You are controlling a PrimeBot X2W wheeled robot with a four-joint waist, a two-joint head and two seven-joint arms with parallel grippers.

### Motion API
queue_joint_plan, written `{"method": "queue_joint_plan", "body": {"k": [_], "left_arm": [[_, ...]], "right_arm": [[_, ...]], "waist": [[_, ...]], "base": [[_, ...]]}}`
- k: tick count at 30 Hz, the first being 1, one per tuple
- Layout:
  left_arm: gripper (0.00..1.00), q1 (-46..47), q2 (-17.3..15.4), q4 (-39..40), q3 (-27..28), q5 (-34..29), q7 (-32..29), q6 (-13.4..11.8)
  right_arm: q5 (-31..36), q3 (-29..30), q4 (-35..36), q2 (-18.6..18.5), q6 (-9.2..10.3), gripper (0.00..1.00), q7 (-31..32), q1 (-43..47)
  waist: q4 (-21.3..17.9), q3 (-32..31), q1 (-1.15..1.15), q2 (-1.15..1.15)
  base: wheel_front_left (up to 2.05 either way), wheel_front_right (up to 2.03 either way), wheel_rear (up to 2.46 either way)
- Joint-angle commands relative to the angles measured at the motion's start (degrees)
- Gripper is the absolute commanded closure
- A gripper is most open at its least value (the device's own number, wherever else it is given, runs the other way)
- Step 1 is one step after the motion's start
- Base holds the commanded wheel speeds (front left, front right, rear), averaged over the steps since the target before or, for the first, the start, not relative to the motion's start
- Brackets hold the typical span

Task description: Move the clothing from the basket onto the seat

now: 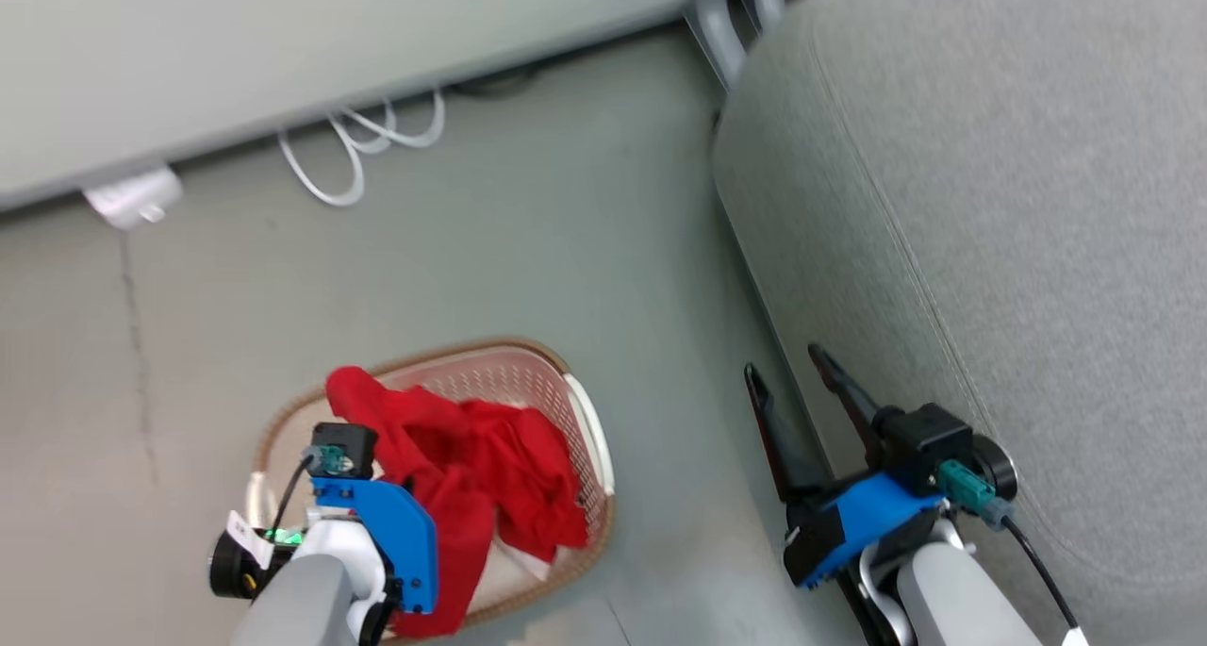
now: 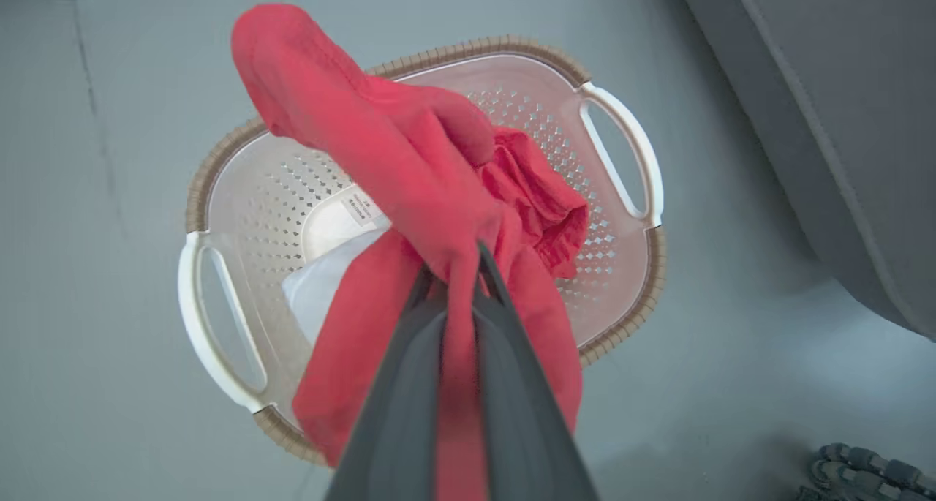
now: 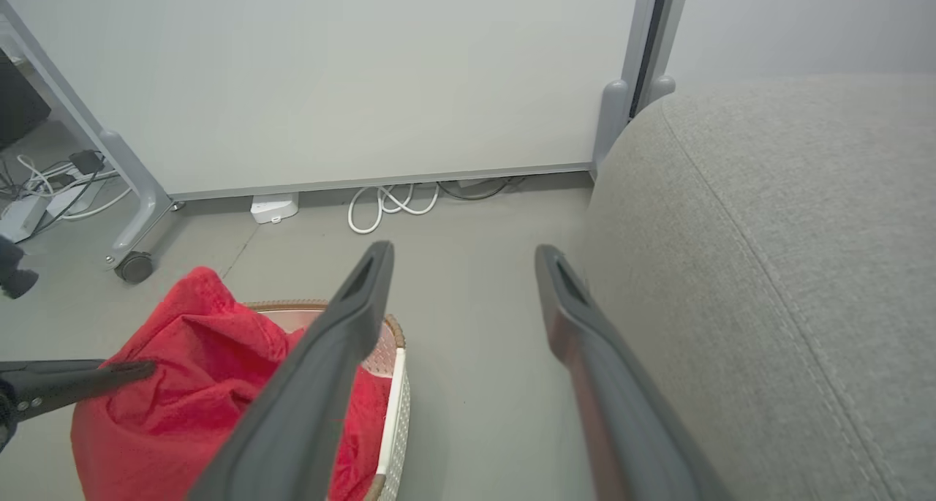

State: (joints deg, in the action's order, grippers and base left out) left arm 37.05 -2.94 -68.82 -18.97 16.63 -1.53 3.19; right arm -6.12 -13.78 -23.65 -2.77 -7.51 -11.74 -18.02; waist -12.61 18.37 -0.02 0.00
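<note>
Clothing (image 2: 409,164) is bright red, soft and crumpled, with a matte woven look. One long fold is drawn up above the basket (image 2: 475,46), and the rest hangs in a loose drape and bunches against the basket's inner wall. A white patch (image 2: 322,289) with a small printed tag shows beneath the red inside the basket. The basket is cream-white perforated plastic with a brown woven-look rim and white side handles. It stands on the grey floor (image 1: 566,203) near the seat (image 3: 768,230), a grey upholstered cushion with a rounded corner and a stitched seam. The left gripper (image 2: 457,263) has its 2 dark fingers (image 2: 409,384) clenched on a fold of the clothing, with red cloth pressed between them. The right gripper (image 3: 464,256) hovers beside the seat's edge with its 2 fingers spread wide, grasping nothing. A white cable (image 1: 358,146) lies looped on the floor by the pale wall panel.
</note>
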Motion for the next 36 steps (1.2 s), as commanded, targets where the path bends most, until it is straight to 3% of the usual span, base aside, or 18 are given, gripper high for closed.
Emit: {"method": "queue_joint_plan", "body": {"k": [1,8,19,27,36], "left_arm": [[1.00,-1.4,0.0,1.5,-1.7,1.3,0.1,1.0],[1.00,-3.4,0.0,11.2,-12.4,9.1,0.4,2.2],[1.00,2.4,0.0,24.0,-25.0,21.3,2.2,-0.7],[1.00,8.2,0.0,27.9,-31.4,27.5,3.8,-3.0],[1.00,11.3,0.0,26.8,-36.1,32.2,6.0,-4.6]], "right_arm": [[0.4,0.5,0.1,-0.2,0.04,0.00,0.6,1.6],[1.4,1.4,2.2,-0.2,0.04,0.00,3.3,6.7],[1.4,0.5,6.3,-0.2,0.04,0.00,6.8,10.4],[1.6,0.1,7.8,-0.2,0.04,0.00,7.9,11.2],[1.3,-0.1,8.7,-0.2,0.04,0.00,8.2,11.6]], "waist": [[5.2,-7.5,0.02,0.00],[8.4,-14.2,0.02,0.00],[10.1,-18.6,0.02,0.00],[9.9,-19.5,0.02,0.00],[9.3,-19.6,0.02,0.00]], "base": [[0.00,0.00,0.00],[0.00,0.00,0.00],[0.00,0.00,0.00],[0.00,0.00,0.00],[0.00,0.00,0.00]]}}
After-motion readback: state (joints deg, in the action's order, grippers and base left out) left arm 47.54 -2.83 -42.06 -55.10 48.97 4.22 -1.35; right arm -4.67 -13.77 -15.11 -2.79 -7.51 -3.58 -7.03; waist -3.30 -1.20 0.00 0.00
